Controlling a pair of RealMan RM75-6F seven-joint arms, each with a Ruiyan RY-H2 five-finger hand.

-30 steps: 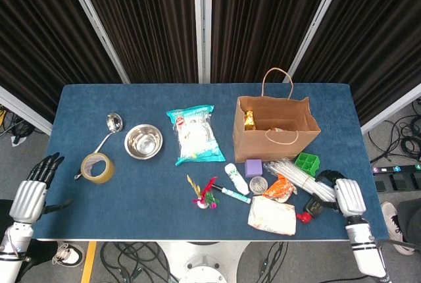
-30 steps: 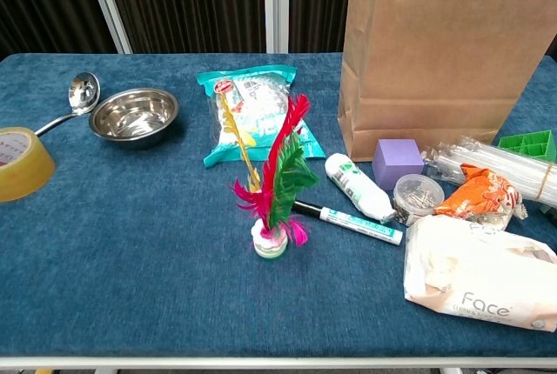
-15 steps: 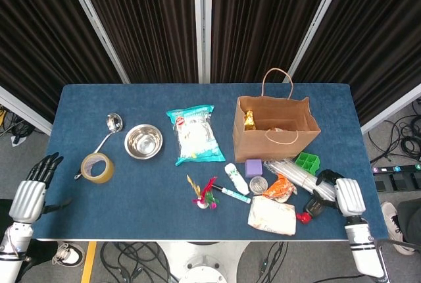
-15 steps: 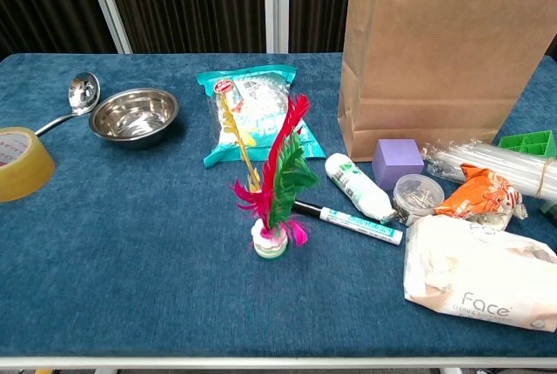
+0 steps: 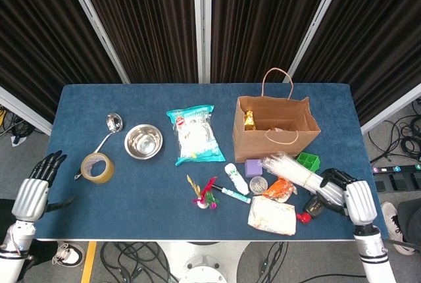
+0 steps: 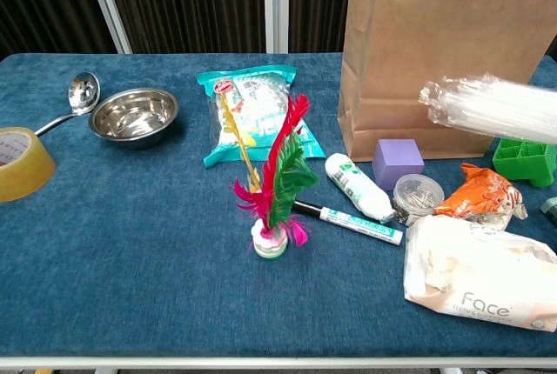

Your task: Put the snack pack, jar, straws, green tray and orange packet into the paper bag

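Note:
My right hand (image 5: 350, 196) grips one end of the clear bundle of straws (image 5: 295, 172) (image 6: 489, 109), which hangs above the table and points toward the paper bag (image 5: 276, 130) (image 6: 435, 61). Below the straws sit the green tray (image 5: 307, 160) (image 6: 525, 158), the orange packet (image 5: 280, 188) (image 6: 477, 197) and the small clear jar (image 5: 257, 184) (image 6: 414, 193). The teal snack pack (image 5: 195, 134) (image 6: 248, 110) lies left of the bag. My left hand (image 5: 31, 189) is off the table's left edge, fingers spread and holding nothing.
A purple cube (image 6: 397, 162), white bottle (image 6: 353, 184), marker (image 6: 359, 223), feather shuttlecock (image 6: 275, 184) and white Face tissue pack (image 6: 477, 283) crowd the area in front of the bag. A steel bowl (image 5: 143, 141), ladle (image 5: 109, 129) and tape roll (image 5: 97, 167) lie at the left.
My right hand has closed on the straws and lifted them off the table; in the chest view the bundle has risen in front of the bag. The left hand has barely moved.

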